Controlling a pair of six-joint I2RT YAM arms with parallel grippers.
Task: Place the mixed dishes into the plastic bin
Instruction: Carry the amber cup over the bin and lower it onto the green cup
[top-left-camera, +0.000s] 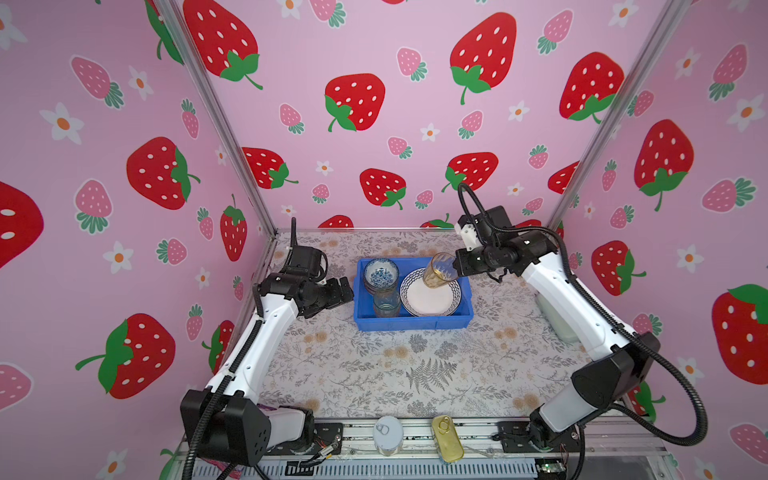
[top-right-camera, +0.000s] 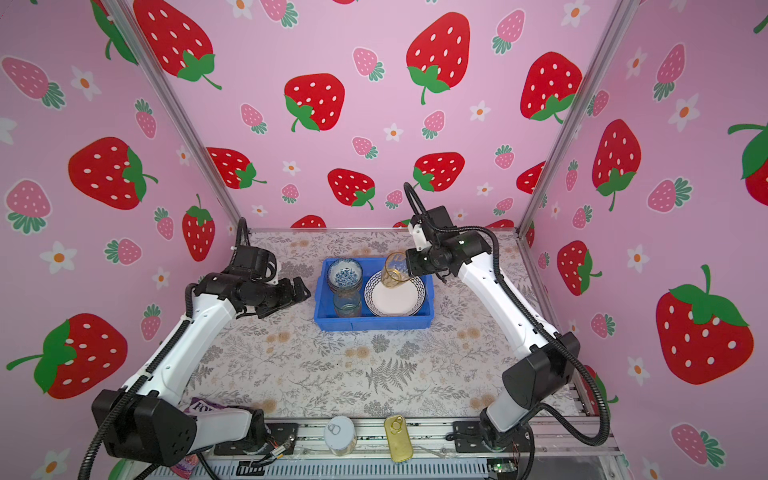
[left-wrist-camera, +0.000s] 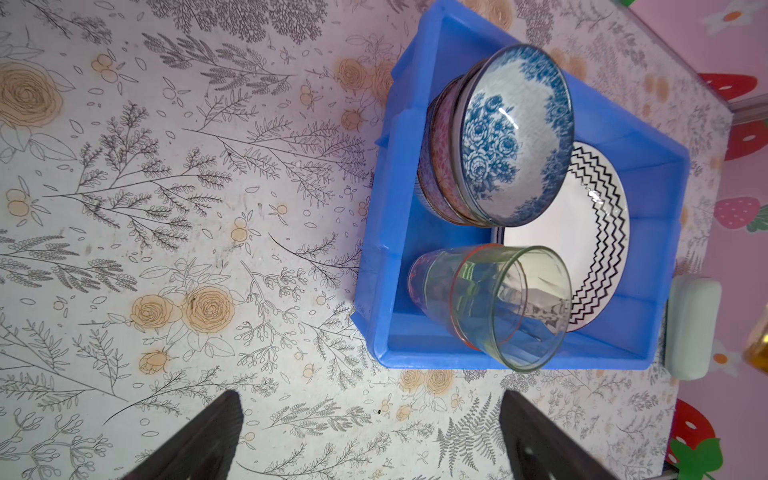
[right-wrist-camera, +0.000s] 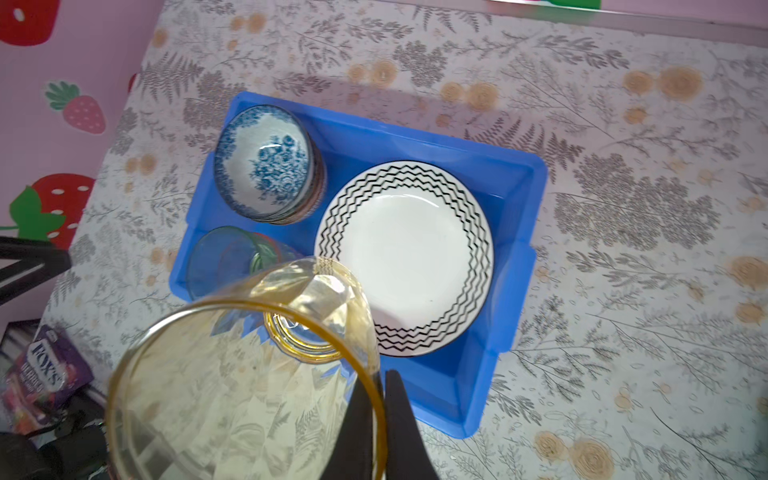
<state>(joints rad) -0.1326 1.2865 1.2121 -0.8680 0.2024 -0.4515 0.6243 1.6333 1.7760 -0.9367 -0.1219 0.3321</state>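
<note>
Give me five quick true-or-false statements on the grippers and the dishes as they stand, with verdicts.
1. The right gripper is shut on the amber tumbler at its rim. True.
2. The amber tumbler is set down upright. False: it hangs tilted above the zigzag-rimmed plate in the blue plastic bin.
3. The left gripper holds a bowl. False: the left gripper is open and empty, beside the bin.
4. The blue-floral bowl tops a bowl stack inside the bin. True.
5. The green tumbler lies outside the bin. False: it stands in the bin, nested with a pink tumbler.
</note>
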